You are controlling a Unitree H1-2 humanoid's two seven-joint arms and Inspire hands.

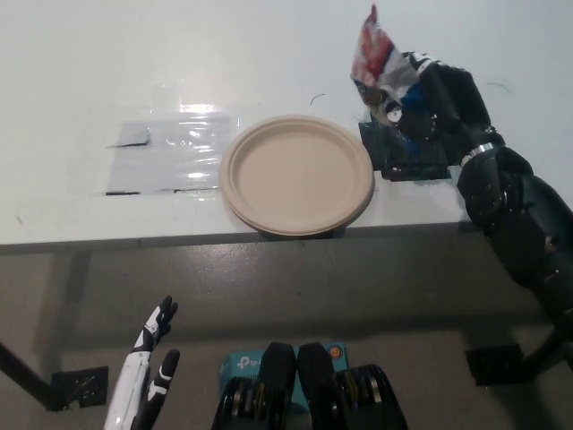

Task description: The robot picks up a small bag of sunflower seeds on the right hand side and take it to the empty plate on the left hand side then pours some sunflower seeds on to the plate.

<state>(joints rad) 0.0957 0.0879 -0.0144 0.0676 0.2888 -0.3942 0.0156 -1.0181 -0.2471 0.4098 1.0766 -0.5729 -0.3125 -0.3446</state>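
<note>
While the black right hand point(439, 103) has its fingers closed around the seed bag point(379, 64), raised just right of the empty plate point(297, 175), tipping early could spill seeds onto the worktop point(134, 72); the white left hand point(145, 381) hangs open below.
</note>
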